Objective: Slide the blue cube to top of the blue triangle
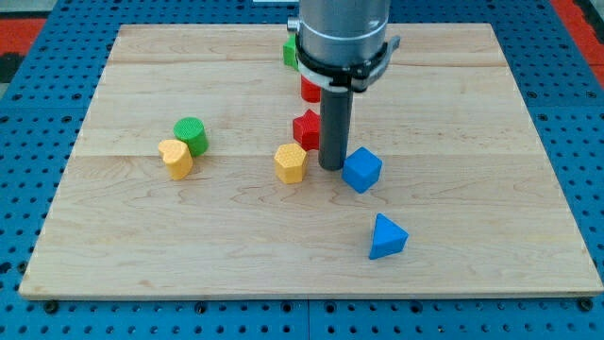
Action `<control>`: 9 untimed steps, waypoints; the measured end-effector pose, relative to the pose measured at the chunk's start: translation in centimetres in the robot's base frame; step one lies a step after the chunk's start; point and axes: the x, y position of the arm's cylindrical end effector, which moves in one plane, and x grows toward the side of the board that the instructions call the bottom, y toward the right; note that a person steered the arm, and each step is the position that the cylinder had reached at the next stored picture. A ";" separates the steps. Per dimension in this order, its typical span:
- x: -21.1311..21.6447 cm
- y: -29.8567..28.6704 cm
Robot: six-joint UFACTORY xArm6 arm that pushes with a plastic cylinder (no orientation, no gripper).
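The blue cube (pixel 361 169) lies right of the board's middle. The blue triangle (pixel 387 237) lies below it and a little to the right, about a block's width away. My tip (pixel 330 167) rests on the board just left of the blue cube, close to or touching its left side. The yellow hexagon block (pixel 291 162) sits just left of my tip.
A red block (pixel 307 128) sits above the yellow hexagon, beside the rod. Another red block (pixel 310 90) and a green block (pixel 290 53) are partly hidden behind the arm. A green cylinder (pixel 192 135) and a yellow heart-shaped block (pixel 176 158) sit together at the left.
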 end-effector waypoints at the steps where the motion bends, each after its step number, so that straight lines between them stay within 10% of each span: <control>1: 0.8 3.8; 5: -4.6 8.2; 9: -0.7 5.5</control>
